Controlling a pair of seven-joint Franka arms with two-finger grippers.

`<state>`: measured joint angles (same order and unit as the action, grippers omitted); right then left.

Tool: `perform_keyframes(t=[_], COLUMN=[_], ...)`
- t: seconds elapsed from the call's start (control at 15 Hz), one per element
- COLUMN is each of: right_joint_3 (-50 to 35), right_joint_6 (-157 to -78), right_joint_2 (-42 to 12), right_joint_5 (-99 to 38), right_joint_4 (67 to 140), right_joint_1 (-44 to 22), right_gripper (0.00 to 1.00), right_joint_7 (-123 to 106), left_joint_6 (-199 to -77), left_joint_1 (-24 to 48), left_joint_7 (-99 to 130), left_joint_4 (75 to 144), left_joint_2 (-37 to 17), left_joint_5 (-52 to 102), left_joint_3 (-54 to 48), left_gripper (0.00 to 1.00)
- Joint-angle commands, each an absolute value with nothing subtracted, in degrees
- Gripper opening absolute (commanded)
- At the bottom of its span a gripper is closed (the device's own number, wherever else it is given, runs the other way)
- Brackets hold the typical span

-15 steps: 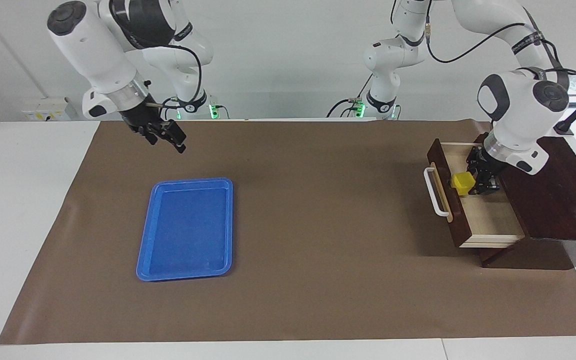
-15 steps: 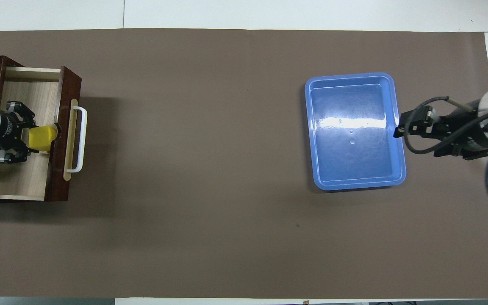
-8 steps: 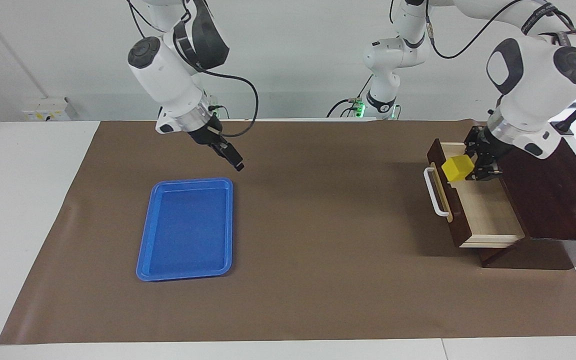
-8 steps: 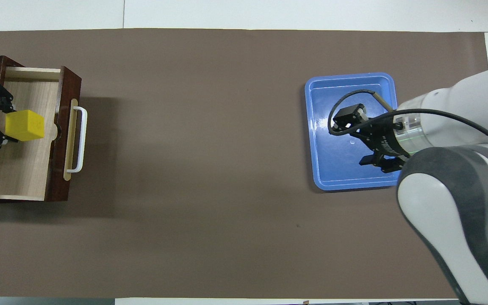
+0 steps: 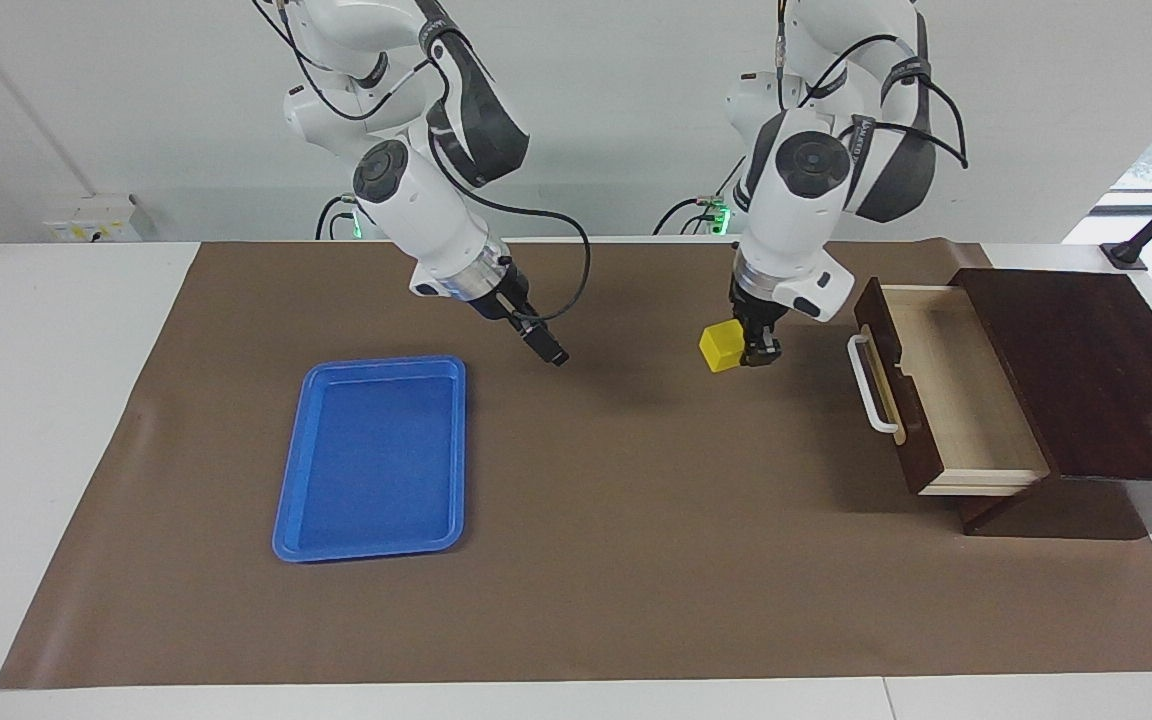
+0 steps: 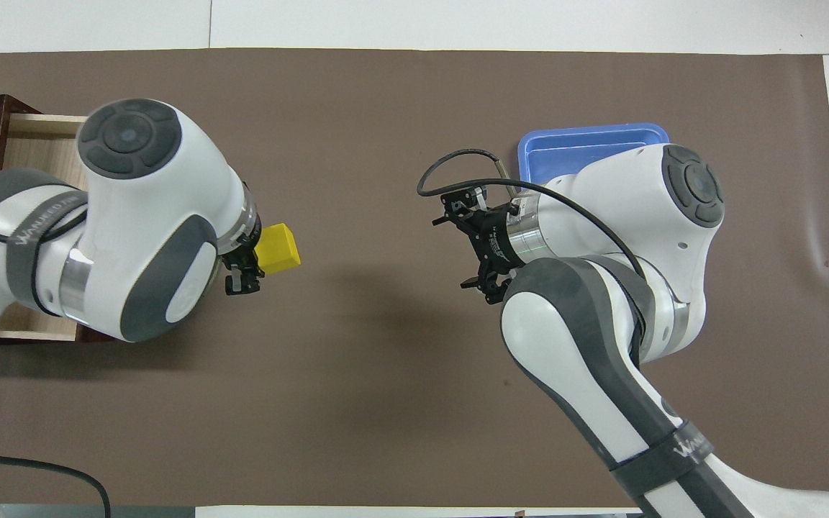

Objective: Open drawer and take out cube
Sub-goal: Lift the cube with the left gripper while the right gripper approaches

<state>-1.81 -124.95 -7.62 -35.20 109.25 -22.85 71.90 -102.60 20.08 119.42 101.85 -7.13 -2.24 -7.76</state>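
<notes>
The yellow cube [image 5: 722, 347] is held by my left gripper [image 5: 748, 348], which is shut on it. The gripper holds it in the air over the brown mat, just outside the drawer's front. In the overhead view the cube [image 6: 278, 247] sticks out from under the left gripper [image 6: 247, 260]. The dark brown drawer [image 5: 898, 405] stands pulled open with its pale interior bare and its white bar handle [image 5: 866, 386] facing the table's middle. The left arm hides most of the drawer [image 6: 29, 137] in the overhead view. My right gripper [image 5: 550, 353] hangs over the mat between the blue tray and the cube.
A shallow blue tray [image 5: 376, 455] lies on the mat toward the right arm's end, and the right arm partly covers it [image 6: 580, 139] in the overhead view. The dark cabinet [image 5: 1086, 370] that houses the drawer stands at the left arm's end. The brown mat [image 5: 636, 560] covers the table.
My left gripper lifted the cube out of the drawer and carried it past the drawer's front toward the table's middle. My right gripper moved from beside the tray toward the middle.
</notes>
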Motion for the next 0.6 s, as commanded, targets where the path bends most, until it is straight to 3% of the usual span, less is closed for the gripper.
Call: perform_keyframes(t=[0.0,0.2,0.53], right_joint_3=[-1.6,-1.8,-1.9], right_joint_6=[-127.6,-126.4,-119.9], right_joint_2=[-7.8,-10.3,-15.8], right_joint_5=[-40.3,-43.8,-47.1], right_joint_4=[110.9,110.4,104.9], right_joint_1=[-23.3,-23.2,-22.3], right_gripper=[1.00,1.00,1.00], right_joint_7=[72.9,72.4,71.1], left_joint_6=[-104.1,-106.2,-114.8], left_joint_1=[24.2,28.3,27.6], left_joint_7=[124.6,130.9,134.0], left_joint_4=[104.2,104.3,105.8], left_joint_2=[-4.4,-5.3,-6.9], left_joint_5=[-1.8,-1.8,-1.8], left_joint_3=[-6.6,-6.6,-6.5], left_gripper=[0.00,0.00,0.00])
